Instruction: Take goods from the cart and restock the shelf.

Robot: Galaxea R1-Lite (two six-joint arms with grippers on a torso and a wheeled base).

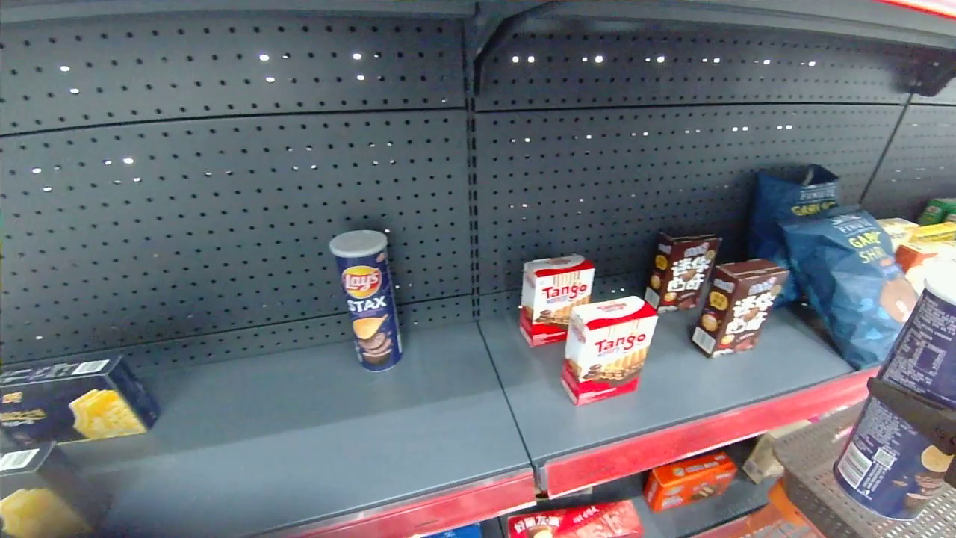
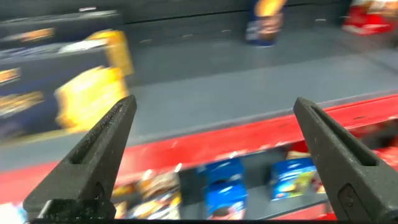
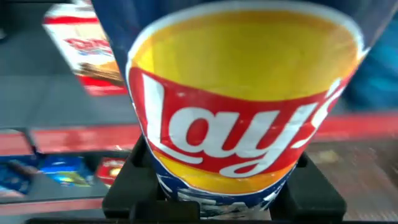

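A dark blue chips can (image 1: pixel 900 418) with a white lid hangs at the right, in front of the shelf's red front edge, with my right gripper (image 1: pixel 917 415) shut on it. In the right wrist view the can (image 3: pixel 242 106) sits between the black fingers of the gripper (image 3: pixel 221 193). A matching chips can (image 1: pixel 366 300) stands upright on the grey shelf (image 1: pixel 299 426), near the back wall. My left gripper (image 2: pixel 214 104) stands open and empty in front of the shelf edge (image 2: pixel 249 134), close to a dark blue box with yellow print (image 2: pixel 62 93).
Two red-and-white wafer boxes (image 1: pixel 606 348) and two brown boxes (image 1: pixel 736 306) stand right of the shelf divider, then blue bags (image 1: pixel 844 276). Two dark blue boxes (image 1: pixel 71 400) lie at the left end. A grey mesh cart basket (image 1: pixel 814 463) is below the held can.
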